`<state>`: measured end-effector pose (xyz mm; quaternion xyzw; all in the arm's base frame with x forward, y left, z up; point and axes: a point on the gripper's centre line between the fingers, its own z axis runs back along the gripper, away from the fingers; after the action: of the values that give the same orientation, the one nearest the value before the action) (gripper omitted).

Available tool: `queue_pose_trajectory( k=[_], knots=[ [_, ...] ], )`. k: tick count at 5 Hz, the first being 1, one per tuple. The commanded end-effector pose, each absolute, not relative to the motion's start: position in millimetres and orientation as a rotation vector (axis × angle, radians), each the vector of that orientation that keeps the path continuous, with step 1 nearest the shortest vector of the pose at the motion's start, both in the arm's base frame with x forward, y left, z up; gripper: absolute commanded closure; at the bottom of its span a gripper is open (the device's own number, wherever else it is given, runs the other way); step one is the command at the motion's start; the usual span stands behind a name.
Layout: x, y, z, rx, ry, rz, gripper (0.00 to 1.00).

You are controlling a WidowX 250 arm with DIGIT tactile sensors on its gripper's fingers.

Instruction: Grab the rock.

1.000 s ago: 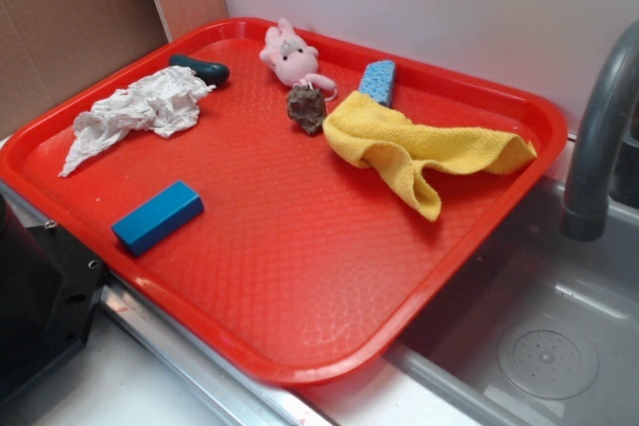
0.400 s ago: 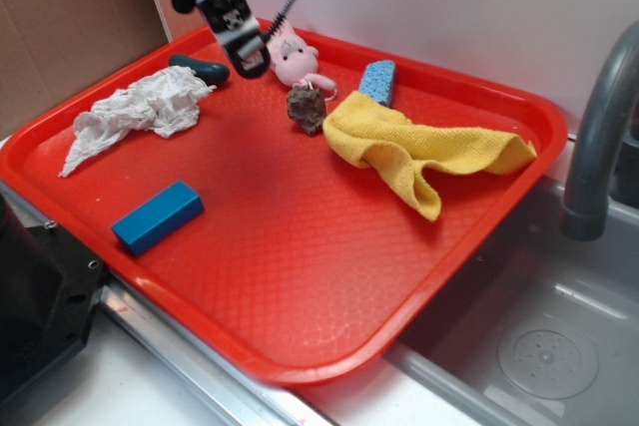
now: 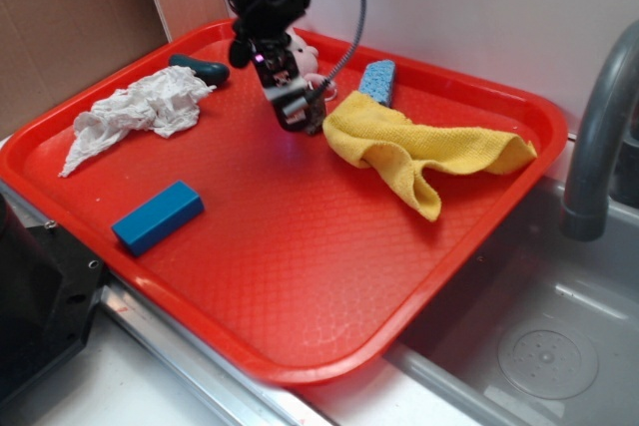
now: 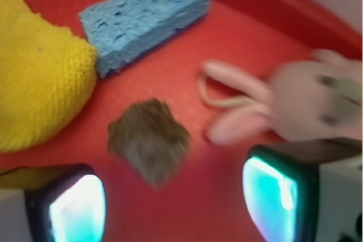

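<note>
Claw now down over tray, spread wide, rock btwn fingertips, untouched.

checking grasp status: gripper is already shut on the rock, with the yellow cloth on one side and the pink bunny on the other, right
Not quite. The gripper is open and holds nothing: in the wrist view its two fingers stand apart with the rock lying free on the red tray. The rest holds: the yellow cloth lies to one side, the pink bunny to the other.
</note>
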<state>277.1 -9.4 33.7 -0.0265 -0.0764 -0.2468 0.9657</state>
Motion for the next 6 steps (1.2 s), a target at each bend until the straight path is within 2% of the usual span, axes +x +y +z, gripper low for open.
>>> queue_pose_trajectory(
  k=[1,2,4,5,6],
  knots=[
    [289,-31,20,-0.094,-0.199,-0.616,1.0],
    [280,-28,34,-0.077,-0.219,-0.574,1.0],
    [247,0,124,0.001,-0.197,-0.266,1.0],
    [207,-11,175,0.061,-0.131,-0.032,1.0],
    [188,-23,206,0.059,-0.118,0.049,1.0]
  ],
)
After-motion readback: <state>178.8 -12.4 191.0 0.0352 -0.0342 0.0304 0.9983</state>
